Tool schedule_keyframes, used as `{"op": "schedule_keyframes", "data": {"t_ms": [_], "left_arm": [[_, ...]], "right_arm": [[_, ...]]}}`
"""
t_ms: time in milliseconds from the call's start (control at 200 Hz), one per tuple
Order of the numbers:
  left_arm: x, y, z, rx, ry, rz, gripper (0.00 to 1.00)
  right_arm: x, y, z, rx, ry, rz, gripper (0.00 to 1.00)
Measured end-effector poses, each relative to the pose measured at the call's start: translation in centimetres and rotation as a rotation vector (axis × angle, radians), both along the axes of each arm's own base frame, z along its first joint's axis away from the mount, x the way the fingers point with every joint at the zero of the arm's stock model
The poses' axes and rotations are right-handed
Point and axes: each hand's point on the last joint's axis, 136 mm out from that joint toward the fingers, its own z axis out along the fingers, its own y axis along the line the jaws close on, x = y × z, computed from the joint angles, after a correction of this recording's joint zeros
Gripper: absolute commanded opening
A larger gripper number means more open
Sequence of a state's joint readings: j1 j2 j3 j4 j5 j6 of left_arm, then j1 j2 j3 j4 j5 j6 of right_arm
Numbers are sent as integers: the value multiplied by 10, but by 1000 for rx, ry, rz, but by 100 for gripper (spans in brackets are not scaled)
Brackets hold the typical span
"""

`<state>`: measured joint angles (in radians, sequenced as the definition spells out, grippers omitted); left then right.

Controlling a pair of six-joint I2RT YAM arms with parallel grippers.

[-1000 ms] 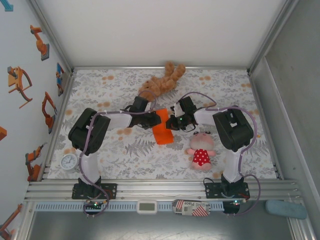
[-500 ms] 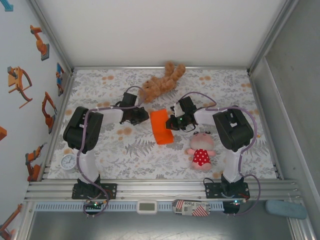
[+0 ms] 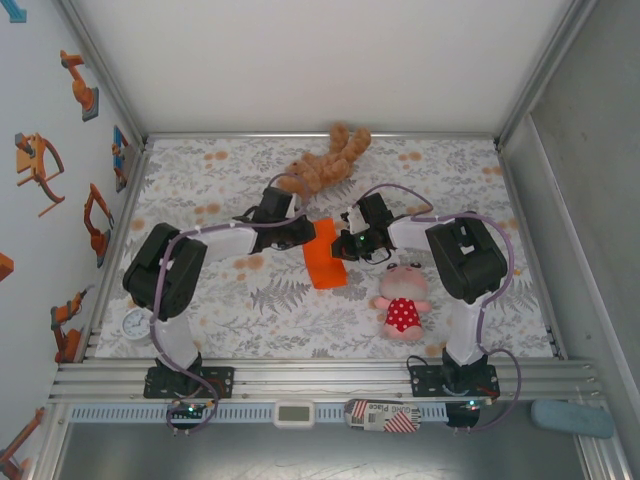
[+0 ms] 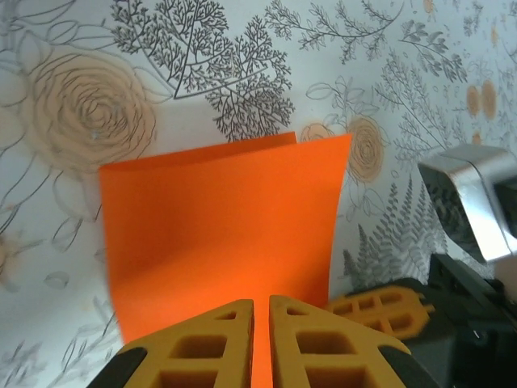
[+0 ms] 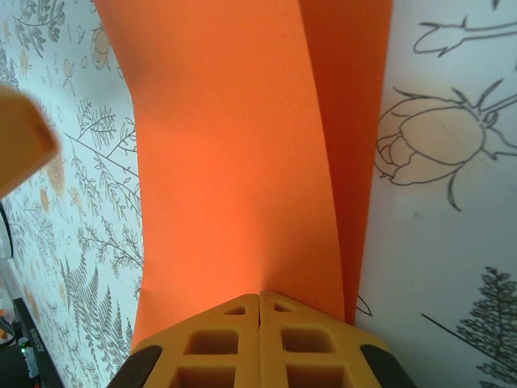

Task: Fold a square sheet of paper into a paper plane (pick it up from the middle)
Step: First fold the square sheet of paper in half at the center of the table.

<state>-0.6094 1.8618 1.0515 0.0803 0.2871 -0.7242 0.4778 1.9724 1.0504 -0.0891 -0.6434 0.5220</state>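
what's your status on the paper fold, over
Left tool part open above orange sheet, right tool shut on it. Sheet bent over, two layers showing. Plush bear and doll apart from it.

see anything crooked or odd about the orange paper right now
Yes: the square sheet of paper, doubled over and pinched by the right tool, has layers that do not line up. In the left wrist view their far edges sit stepped, not flush, and the sheet bows.
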Motion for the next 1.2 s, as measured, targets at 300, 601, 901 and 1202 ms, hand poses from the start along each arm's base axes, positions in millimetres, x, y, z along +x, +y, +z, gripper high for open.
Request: {"op": "schedule_keyframes", "data": {"t_ms": [300,601,901,1202], "left_arm": [[20,8,-34,57,27,41,14],[28,12,-36,52,28,31,14],[49,34,-34,82,-12,74,15],[70,58,-32,97,-32,146,15]], "right_arm": [[-1,0,0,1,-2,0,0],[0,-1,0,1,-17,-3,0],[0,-1,0,4,-23,-4,0],[0,-6,0,-6,-22,-14,0]]}}
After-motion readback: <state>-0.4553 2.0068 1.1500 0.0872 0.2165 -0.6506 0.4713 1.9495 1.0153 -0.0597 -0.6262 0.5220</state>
